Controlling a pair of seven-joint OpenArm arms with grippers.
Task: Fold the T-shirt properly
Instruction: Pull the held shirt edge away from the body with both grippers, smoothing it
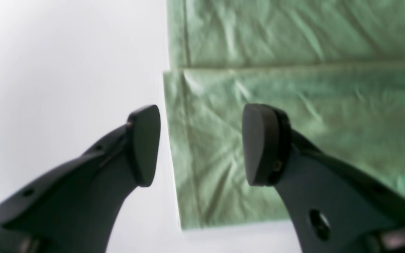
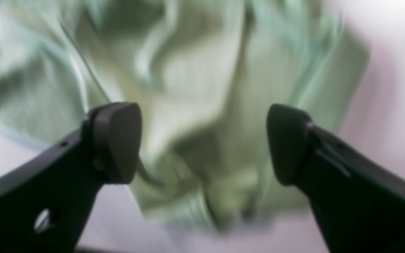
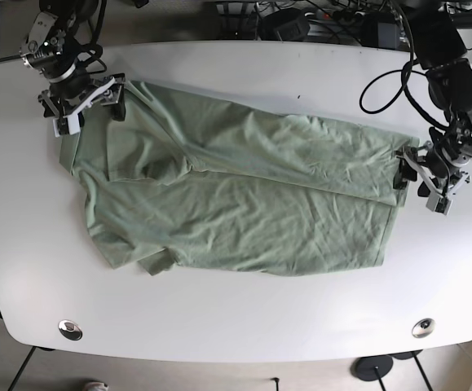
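A light green T-shirt [image 3: 244, 195] lies spread across the white table [image 3: 244, 318], its upper part folded down over the body with a crease running left to right. In the left wrist view my left gripper [image 1: 202, 146] is open, straddling the hem edge of the T-shirt [image 1: 294, 105], one finger over bare table. In the base view the left gripper [image 3: 412, 179] sits at the shirt's right edge. My right gripper [image 3: 91, 116] hovers open at the shirt's far left corner. The right wrist view is blurred: the right gripper [image 2: 202, 144] is open above bunched T-shirt [image 2: 195, 88] cloth.
Cables and dark equipment [image 3: 317, 20] crowd the table's far edge. Two round metal fittings [image 3: 70, 328] [image 3: 422, 327] sit in the table near its front corners. Floor shows beyond the front edge.
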